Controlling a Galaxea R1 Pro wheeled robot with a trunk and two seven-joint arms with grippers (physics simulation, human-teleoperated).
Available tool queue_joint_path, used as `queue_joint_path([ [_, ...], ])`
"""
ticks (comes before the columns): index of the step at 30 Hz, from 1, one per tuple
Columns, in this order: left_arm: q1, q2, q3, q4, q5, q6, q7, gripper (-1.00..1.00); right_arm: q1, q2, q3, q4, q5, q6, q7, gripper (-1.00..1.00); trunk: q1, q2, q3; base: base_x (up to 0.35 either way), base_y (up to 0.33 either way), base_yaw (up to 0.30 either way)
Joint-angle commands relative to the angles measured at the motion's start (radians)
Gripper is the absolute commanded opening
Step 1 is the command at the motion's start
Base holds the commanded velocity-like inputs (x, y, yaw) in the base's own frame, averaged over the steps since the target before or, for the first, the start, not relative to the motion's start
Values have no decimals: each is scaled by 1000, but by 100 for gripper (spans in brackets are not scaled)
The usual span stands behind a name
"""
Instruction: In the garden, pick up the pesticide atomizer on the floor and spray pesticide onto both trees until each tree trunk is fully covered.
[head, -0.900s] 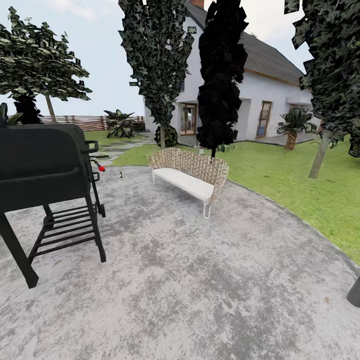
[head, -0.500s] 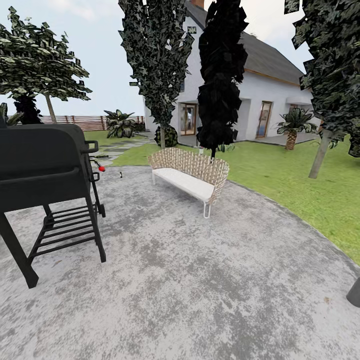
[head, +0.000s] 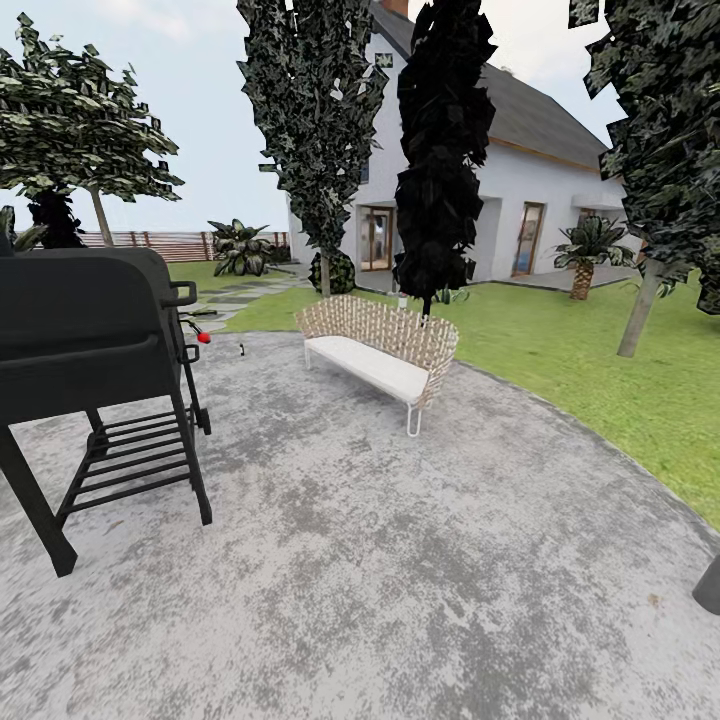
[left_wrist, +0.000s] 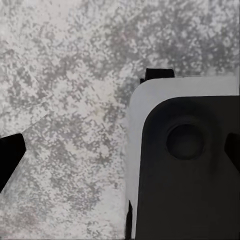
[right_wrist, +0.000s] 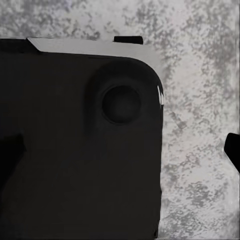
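Observation:
Paving and lawn lie ahead of me in the garden. A pale leaning tree trunk (head: 637, 310) rises from the grass at the right under a jagged green crown (head: 660, 130). A second spreading tree (head: 75, 120) stands far left by the slat fence (head: 150, 240). A tiny dark object (head: 240, 349) lies on the paving beyond the grill, too small to identify. My left gripper (left_wrist: 120, 152) and right gripper (right_wrist: 120, 152) hang open over speckled paving beside my dark base, with nothing between their fingers.
A black grill (head: 90, 330) with a red knob stands close at the left. A wicker bench (head: 380, 350) sits mid-patio. Two dark columnar trees (head: 440, 150) and a white house (head: 540, 190) are behind it. A dark rounded object (head: 708, 585) cuts the right edge.

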Motion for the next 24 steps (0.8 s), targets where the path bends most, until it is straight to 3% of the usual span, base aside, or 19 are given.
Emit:
queue_joint_path([
  [1,-6,6,0,-5,3,-9,2,100,0,-6,0,-6,0,-4,0,100,0,-1,-1,0,0,0],
  [9,-53,13,35,-50,7,-54,4,100,-6,-45,-1,-51,1,-49,0,100,0,-1,-1,0,0,0],
  [10,-132,13,58,-187,8,-180,3,100,-9,-46,-1,-477,1,-201,1,100,0,-1,-1,0,0,0],
  [11,-161,14,66,-189,8,-179,-2,100,-14,-47,0,-526,2,-227,6,100,0,-1,-1,0,0,0],
  [12,-173,15,73,-190,8,-179,-4,100,-15,-47,0,-544,2,-234,7,100,0,-1,-1,0,0,0],
  [14,-184,37,136,-191,6,-197,-8,100,-18,-46,5,-568,7,-246,2,100,0,-1,-1,0,0,0],
  [18,-186,47,149,-177,4,-210,5,100,-18,-47,3,-561,19,-250,3,100,0,-1,-1,85,-41,0],
  [24,-186,41,147,-175,4,-210,5,100,-18,-46,5,-559,19,-262,3,100,0,-1,-1,274,-159,40],
])
